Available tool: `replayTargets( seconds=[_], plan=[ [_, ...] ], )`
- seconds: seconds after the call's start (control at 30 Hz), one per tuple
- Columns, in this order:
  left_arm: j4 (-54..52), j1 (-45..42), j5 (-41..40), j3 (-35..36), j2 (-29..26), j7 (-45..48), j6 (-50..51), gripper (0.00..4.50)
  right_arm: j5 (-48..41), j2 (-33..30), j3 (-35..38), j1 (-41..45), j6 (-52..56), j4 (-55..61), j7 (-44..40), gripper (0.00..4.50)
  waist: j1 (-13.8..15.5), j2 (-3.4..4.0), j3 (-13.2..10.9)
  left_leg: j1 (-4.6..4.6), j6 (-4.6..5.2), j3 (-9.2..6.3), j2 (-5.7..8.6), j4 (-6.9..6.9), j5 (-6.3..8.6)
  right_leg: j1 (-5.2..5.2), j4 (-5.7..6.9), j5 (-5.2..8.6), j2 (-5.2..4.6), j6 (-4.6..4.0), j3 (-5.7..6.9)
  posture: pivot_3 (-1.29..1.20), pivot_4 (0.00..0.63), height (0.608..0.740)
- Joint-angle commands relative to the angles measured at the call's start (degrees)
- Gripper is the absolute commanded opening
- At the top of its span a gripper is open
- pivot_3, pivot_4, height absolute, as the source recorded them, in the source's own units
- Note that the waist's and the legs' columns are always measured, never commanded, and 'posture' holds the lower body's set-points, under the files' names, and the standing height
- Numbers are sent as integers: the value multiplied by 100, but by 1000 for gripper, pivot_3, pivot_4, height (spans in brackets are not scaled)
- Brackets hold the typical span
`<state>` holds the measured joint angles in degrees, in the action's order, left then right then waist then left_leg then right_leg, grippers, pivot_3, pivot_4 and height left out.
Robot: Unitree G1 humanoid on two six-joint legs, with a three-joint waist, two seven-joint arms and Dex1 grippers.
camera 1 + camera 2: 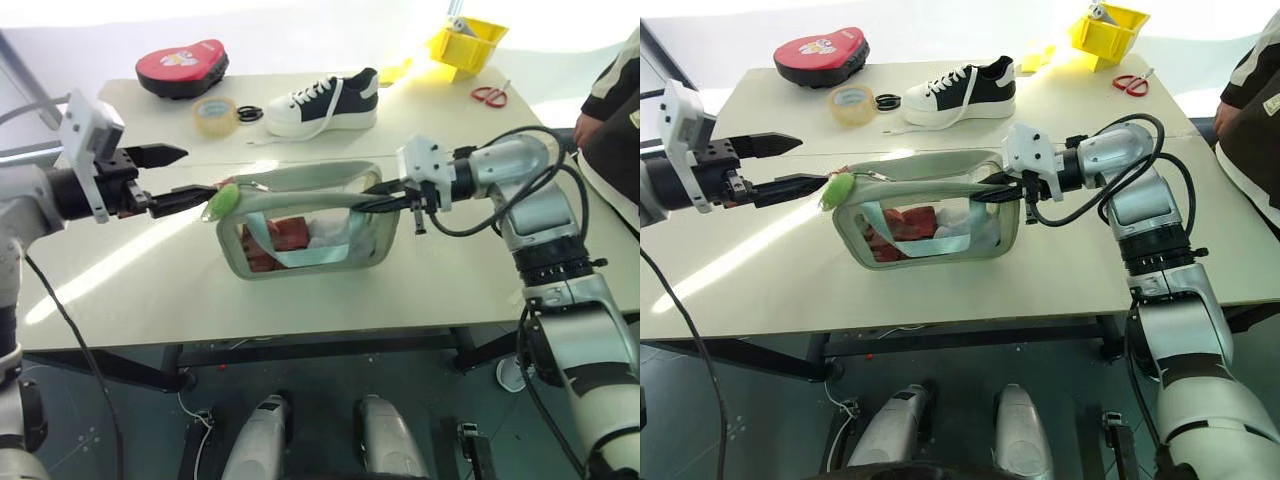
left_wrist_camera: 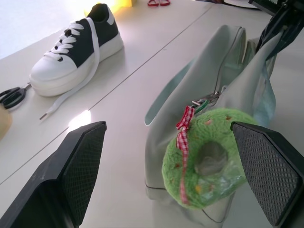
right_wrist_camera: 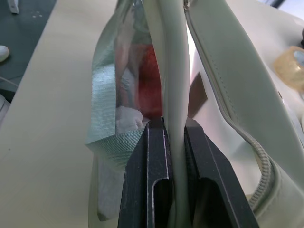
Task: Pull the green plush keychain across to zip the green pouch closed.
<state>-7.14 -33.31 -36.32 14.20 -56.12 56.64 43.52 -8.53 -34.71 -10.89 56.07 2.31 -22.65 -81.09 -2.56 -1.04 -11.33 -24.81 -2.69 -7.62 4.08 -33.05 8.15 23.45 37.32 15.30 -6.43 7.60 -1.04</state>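
Observation:
The green pouch [image 1: 300, 181] lies near the middle of the table, its zipper [image 3: 259, 159] open along the top and red and white things showing through its clear side. The green plush keychain [image 2: 216, 124], a fuzzy ring with a red checked ribbon, hangs at the pouch's left end. My left gripper [image 1: 176, 177] is open, and the keychain sits just past and between its fingertips without touching them. My right gripper [image 3: 173, 127] is shut on the pale rim strip at the pouch's right end and holds it up.
A black-and-white sneaker [image 1: 322, 102], a tape roll [image 1: 215, 115] and a red oval case [image 1: 182, 66] lie at the back of the table. A yellow bin [image 1: 467, 42] and red scissors [image 1: 489, 95] are at the back right. A person [image 1: 615, 110] stands at the right edge.

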Motion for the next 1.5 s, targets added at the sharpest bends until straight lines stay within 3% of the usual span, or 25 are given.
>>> replayTargets(
  seconds=[0.03,0.2,0.33,0.5,0.53,0.97,1.03,1.27,1.5],
  plan=[
    [-172,0,-68,179,-171,30,35,4500,-51,-86,58,-34,92,293,-16,23,-1,0,0,0,0,0,0,0,0,0,0,0,0,0,0,0,150,740],
    [-262,160,-178,201,-476,285,196,4500,-330,-183,79,-275,850,949,-109,23,-6,0,0,0,0,0,-1,2,0,1,0,0,0,0,0,0,150,740],
    [-453,435,-174,161,-580,442,192,4500,-405,-200,108,-337,1155,1185,-34,1669,-3,0,0,0,1,0,-2,2,1,1,0,1,0,-1,0,0,150,740],
    [-319,521,-37,156,-544,487,-35,4500,-380,-266,175,-291,1225,1187,60,4292,4,0,0,0,0,0,-2,1,0,0,-1,1,-1,-2,0,0,150,740],
    [-240,517,9,157,-548,509,-104,4500,-412,-324,206,-275,1304,1216,37,4459,4,0,0,0,0,0,-2,1,1,0,-1,1,-1,-2,0,0,150,740],
    [-76,399,111,97,-599,559,-230,4500,-892,-992,618,-646,2208,2036,157,4459,10,-1,0,0,1,1,-3,2,1,0,-6,1,-5,-2,1,0,150,740],
    [-170,276,83,-5,-558,488,-137,4500,-892,-957,609,-747,2217,2075,247,3634,9,-1,0,0,1,1,-4,2,1,0,-6,1,-5,-2,1,0,150,740],
    [-413,-80,53,-405,-346,312,61,4500,-753,-798,484,-959,1966,1935,510,51,2,-1,0,0,1,4,-2,2,1,-1,-7,1,-7,-1,0,0,150,740],
    [-492,150,119,-520,-370,553,-40,4500,-935,-749,509,-954,2320,2288,677,51,-5,-1,0,0,1,6,-4,2,1,0,-7,1,-5,-1,0,0,150,740]
  ],
)
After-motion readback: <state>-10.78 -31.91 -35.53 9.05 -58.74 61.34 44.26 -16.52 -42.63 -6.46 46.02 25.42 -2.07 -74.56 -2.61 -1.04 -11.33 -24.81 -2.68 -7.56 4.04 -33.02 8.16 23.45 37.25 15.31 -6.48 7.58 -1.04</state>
